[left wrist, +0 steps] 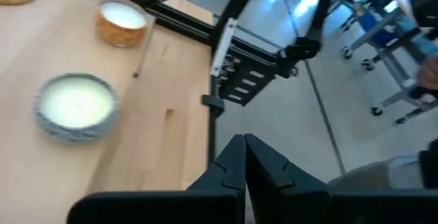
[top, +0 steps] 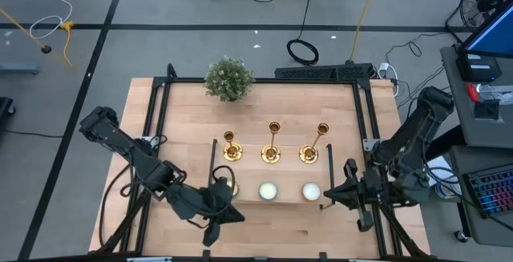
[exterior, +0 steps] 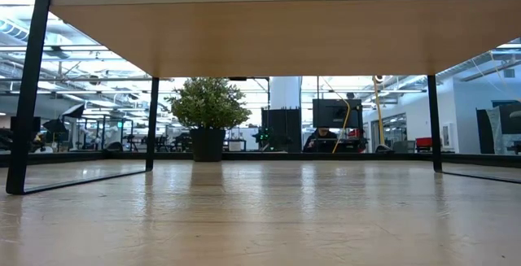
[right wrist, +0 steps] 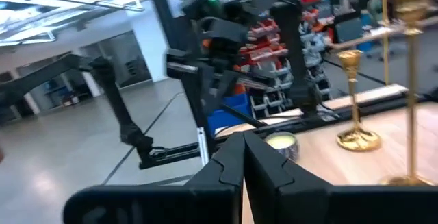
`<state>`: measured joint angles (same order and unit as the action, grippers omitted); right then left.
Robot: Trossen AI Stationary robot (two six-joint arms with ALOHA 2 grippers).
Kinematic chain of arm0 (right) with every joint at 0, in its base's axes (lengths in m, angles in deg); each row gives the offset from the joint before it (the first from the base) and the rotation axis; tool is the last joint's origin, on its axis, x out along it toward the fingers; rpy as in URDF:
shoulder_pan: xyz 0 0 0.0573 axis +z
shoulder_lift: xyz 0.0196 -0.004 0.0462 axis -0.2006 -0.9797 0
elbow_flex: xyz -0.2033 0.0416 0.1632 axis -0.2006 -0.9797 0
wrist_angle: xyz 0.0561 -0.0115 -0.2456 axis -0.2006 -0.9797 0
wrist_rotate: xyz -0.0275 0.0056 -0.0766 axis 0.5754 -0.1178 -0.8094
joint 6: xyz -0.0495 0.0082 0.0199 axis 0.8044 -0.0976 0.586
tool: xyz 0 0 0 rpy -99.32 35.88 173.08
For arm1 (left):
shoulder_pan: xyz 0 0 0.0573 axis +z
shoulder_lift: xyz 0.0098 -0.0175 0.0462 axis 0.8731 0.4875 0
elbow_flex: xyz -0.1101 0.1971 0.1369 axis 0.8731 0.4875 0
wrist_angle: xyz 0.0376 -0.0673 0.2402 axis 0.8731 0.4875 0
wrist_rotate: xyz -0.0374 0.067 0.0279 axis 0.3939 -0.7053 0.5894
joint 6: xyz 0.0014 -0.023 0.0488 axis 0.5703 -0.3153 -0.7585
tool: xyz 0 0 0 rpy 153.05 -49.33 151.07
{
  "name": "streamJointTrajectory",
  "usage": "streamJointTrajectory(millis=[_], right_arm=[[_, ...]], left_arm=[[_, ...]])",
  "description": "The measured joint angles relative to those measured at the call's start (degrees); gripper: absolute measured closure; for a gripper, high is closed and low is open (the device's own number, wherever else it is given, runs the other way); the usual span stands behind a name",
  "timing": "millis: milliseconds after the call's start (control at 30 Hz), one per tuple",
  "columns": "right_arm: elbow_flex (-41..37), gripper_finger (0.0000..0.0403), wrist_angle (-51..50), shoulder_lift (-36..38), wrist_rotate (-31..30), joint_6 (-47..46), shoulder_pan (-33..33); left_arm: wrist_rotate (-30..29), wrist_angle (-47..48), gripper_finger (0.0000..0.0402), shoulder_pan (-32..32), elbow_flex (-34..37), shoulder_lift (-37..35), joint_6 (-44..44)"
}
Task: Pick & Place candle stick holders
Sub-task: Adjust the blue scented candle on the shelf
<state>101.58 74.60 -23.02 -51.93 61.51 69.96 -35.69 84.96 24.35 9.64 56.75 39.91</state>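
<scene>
Wood table [top: 264, 222], three gold holders [top: 272, 143] upright in a row mid-table, candles [top: 267, 191] in front, plant [top: 229, 78] behind, left gripper [top: 215, 231] front-left pressed together, empty, right gripper [top: 327, 195] at right edge, likewise closed, empty

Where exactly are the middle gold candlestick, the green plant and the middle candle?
middle candle stick holder [top: 272, 153], high view, on its round base.
green plant [top: 228, 78], high view, middle of the foliage.
middle candle [top: 268, 191], high view, on its wax top.

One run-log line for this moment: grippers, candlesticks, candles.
left gripper: shut, empty, front edge | right gripper: shut, empty, right edge | candlesticks: three upright in a row | candles: row in front | plant: back
</scene>
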Motion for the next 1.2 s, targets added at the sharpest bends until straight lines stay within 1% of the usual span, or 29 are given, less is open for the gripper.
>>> streamJointTrajectory(millis=[100, 200, 300, 400, 500, 567, 633, 700, 800, 933, 1133, 1200], right_arm=[[0.0, 0.0403, 3.7, -1.5, 0.3, 3.4, 1.0], [0.0, 0.0403, 5.2, -1.8, 0.4, 4.0, 1.9], [0.0, 0.0403, 5.8, -1.8, 0.4, 3.8, 2.9], [0.0, 0.0403, 6.8, -1.2, 0.4, 3.7, 4.0], [0.0, 0.0403, 7.3, -0.5, 0.5, 3.8, 4.9], [0.0, 0.0403, 7.3, 0.1, 0.5, 3.9, 5.6], [0.0, 0.0403, 7.3, 0.7, 0.4, 4.2, 6.1], [0.0, 0.0403, 7.4, 0.9, 0.4, 5.4, 6.6], [0.0, 0.0403, 7.3, 1.2, 0.5, 6.0, 6.7], [0.0, 0.0403, 7.3, 1.2, 0.5, 6.0, 6.7], [0.0, 0.0403, 7.8, 1.2, 0.5, 6.2, 6.7], [0.0, 0.0403, 7.8, 1.2, 0.5, 6.2, 6.7]], left_arm=[[-0.1, 0.9, 0.0398, 1.1, 0.0, 0.0, -0.7], [0.5, 1.5, 0.0399, 2.6, 0.0, 1.2, -1.8], [0.2, 6.7, 0.0399, 3.7, -1.3, 3.5, -2.2], [-1.8, 15.3, 0.0400, 4.1, -8.5, 8.1, -4.3], [-4.8, 26.5, 0.0400, 4.0, -19.0, 14.2, -8.2], [-5.4, 33.9, 0.0400, 4.2, -25.2, 17.9, -9.4], [-5.3, 38.7, 0.0400, 4.6, -29.9, 20.8, -9.8], [-5.3, 41.8, 0.0401, 5.1, -32.7, 22.7, -9.8], [-4.8, 42.4, 0.0401, 6.4, -33.6, 23.8, -8.8], [-2.2, 43.5, 0.0401, 8.5, -33.6, 23.9, -8.0], [5.5, 44.9, 0.0401, 11.1, -33.6, 24.0, -7.7], [7.1, 45.3, 0.0401, 11.6, -33.6, 24.0, -7.9]])
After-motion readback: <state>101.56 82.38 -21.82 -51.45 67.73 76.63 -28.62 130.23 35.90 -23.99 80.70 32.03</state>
